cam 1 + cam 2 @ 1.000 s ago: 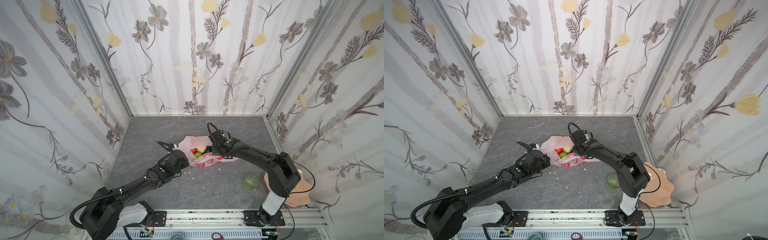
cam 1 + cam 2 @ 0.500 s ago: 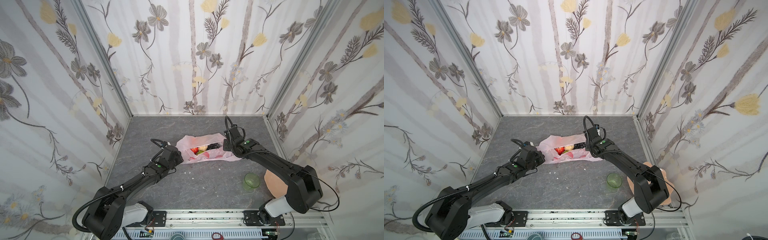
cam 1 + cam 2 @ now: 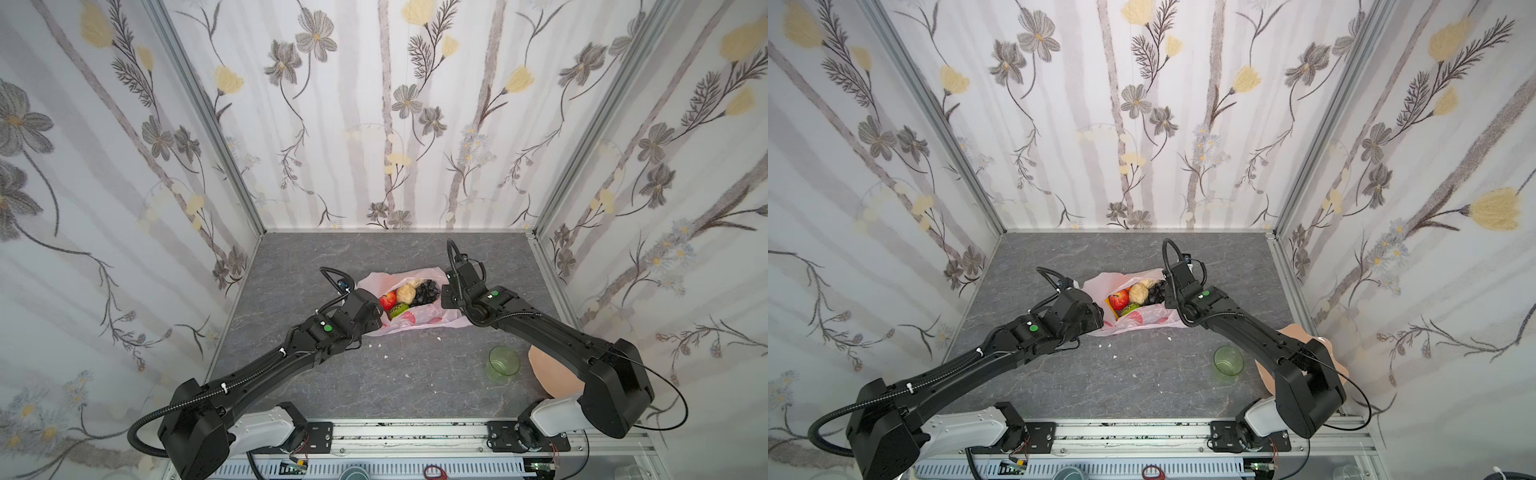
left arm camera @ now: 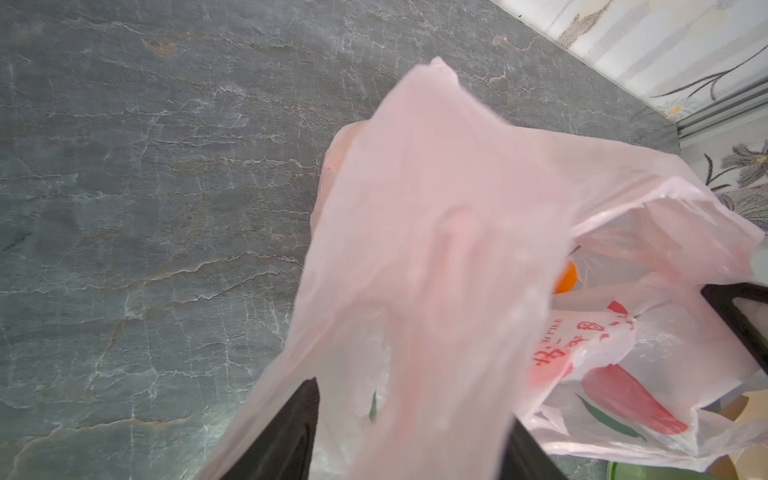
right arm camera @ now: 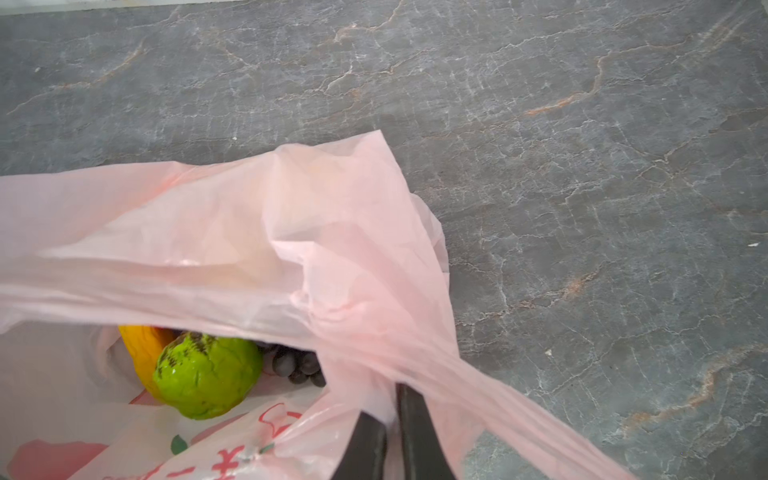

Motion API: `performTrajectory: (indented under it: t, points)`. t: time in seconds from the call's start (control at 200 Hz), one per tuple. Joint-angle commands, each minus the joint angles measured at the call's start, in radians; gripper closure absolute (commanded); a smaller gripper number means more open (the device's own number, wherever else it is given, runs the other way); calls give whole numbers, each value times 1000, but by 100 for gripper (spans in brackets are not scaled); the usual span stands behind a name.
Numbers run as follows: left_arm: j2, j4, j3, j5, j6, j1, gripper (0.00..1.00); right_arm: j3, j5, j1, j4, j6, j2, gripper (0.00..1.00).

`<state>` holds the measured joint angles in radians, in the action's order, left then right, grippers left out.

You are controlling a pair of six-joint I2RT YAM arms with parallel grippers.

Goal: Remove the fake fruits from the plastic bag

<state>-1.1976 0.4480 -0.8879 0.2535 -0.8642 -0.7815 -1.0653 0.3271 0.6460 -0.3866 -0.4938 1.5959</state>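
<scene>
The plastic bag point(image 3: 415, 322) point(image 3: 1142, 323) lies mid-table with its mouth spread open. Inside it show fake fruits: a red apple point(image 3: 388, 300) point(image 3: 1119, 299), a beige lumpy piece point(image 3: 406, 294), dark grapes point(image 3: 427, 291) and a green fruit point(image 3: 398, 309). My left gripper point(image 4: 411, 436) is open at the bag's left edge, and loose bag film point(image 4: 436, 249) drapes between its fingers. My right gripper point(image 5: 392, 415) is shut on the bag's right handle point(image 5: 415, 332). The right wrist view shows the green bumpy fruit point(image 5: 208, 374), a yellow-orange piece point(image 5: 143, 353) and grapes point(image 5: 297, 365).
A translucent green cup point(image 3: 503, 362) point(image 3: 1228, 360) stands at the front right. The peach plate point(image 3: 552, 374) point(image 3: 1304, 334) lies partly under my right arm. Small white crumbs point(image 3: 385, 356) dot the grey table in front of the bag. Patterned walls close in three sides.
My right gripper shut on the bag's right handle and drew it rightward, widening the mouth. My left gripper, shut on the left edge before, has opened.
</scene>
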Motion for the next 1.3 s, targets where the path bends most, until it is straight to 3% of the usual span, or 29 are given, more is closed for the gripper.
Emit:
performTrajectory:
  t: [0.0,0.155,0.33,0.355,0.505,0.585,0.749,0.934,1.154,1.294]
  points:
    - [-43,23,-51,38,-20,-6,28,13,15,24,72,5,-37,90]
    - [-182,-34,-100,35,19,11,20,52,0,58,121,3,-74,90]
    - [-342,-44,-155,79,31,85,24,102,10,65,138,-2,-111,90]
    - [-354,-47,-160,98,34,93,29,109,19,64,138,-3,-117,90]
    - [-388,-78,-152,89,79,160,82,176,40,14,162,-16,-174,90]
    - [-363,-85,-126,88,96,168,100,218,-23,-56,193,-27,-204,91]
    - [-223,-127,16,55,71,186,100,247,-137,-174,253,-25,-208,92]
    - [-97,-189,133,-30,33,154,100,175,-197,-220,252,-16,-109,90]
    - [-156,-197,49,-33,61,0,100,126,-203,-217,217,13,-115,60]
    - [-195,-200,15,-19,40,-26,100,109,-136,-215,135,18,-162,38]
